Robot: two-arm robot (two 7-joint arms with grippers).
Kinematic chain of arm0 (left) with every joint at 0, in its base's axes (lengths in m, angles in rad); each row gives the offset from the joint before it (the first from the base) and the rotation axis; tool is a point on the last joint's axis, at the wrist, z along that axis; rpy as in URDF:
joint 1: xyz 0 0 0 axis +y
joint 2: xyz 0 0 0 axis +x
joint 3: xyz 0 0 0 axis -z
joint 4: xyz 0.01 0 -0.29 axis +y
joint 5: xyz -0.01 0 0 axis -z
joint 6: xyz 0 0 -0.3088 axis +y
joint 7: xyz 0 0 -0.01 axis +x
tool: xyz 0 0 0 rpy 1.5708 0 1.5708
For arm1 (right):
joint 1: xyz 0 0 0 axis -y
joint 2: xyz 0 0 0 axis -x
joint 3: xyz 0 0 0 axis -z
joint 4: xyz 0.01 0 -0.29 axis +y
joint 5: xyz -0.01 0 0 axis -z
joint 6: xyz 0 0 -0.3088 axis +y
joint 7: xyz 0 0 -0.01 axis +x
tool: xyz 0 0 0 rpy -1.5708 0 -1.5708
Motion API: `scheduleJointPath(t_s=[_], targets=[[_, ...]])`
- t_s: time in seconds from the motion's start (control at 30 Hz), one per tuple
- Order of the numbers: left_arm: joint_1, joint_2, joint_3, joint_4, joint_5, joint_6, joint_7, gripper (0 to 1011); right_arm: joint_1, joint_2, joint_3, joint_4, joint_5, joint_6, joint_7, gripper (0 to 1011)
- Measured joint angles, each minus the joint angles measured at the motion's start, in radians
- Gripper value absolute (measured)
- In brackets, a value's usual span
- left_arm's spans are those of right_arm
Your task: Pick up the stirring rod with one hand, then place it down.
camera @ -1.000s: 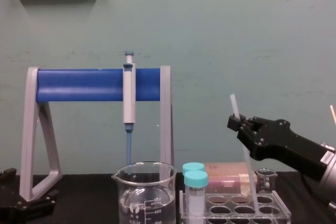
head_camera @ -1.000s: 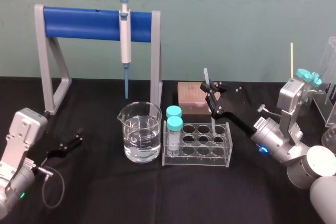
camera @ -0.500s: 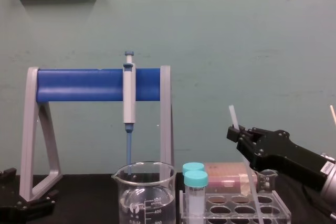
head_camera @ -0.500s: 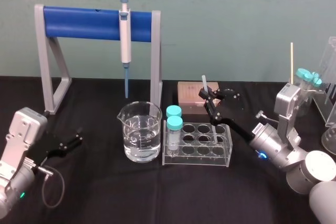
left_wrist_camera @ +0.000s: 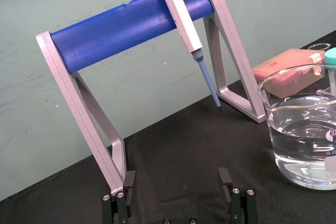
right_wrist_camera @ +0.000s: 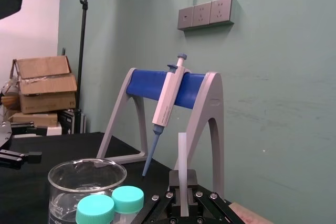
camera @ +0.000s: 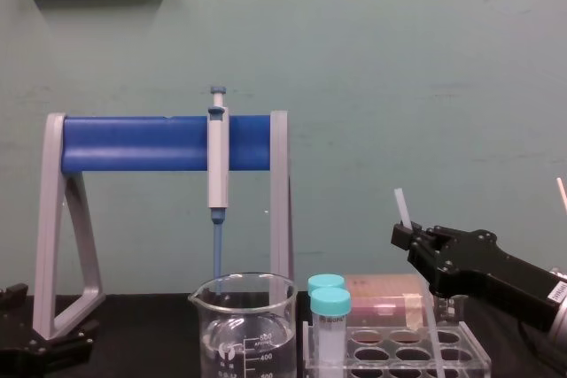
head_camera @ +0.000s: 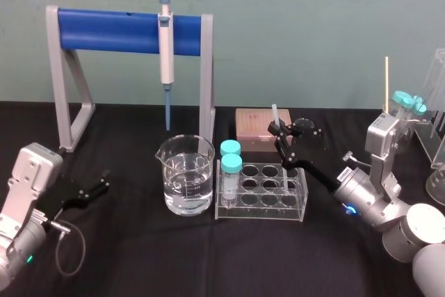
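Head view: right tool [head_camera: 280,132] is clenched on the stirring rod [head_camera: 274,112] near its top, with the lower end down in a right-end well of the tube rack [head_camera: 259,193]. Left tool [head_camera: 94,187] is parked at the desk's left.

Left wrist view: left tool [left_wrist_camera: 176,179] spread wide, nothing in it.

Right wrist view: rod [right_wrist_camera: 181,156] pinched dead centre.

Chest view: rod [camera: 401,204] leans slightly.

Guessing it's light, stiff, slick and snappable, so the high pinch seems right.
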Motion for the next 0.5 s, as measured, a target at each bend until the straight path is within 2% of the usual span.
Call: scheduleJointPath(t_s=[0.4, 0.5], targets=[[0.000, 0.000, 0.000, 0.000, 0.000, 0.000, 0.000, 1000, 0.001, -0.001, -0.001, 0.000, 0.002, -0.001, 0.003, 71], [0.000, 0.000, 0.000, 0.000, 0.000, 0.000, 0.000, 1001, 0.002, -0.001, -0.001, 0.000, 0.002, -0.001, 0.004, 124]])
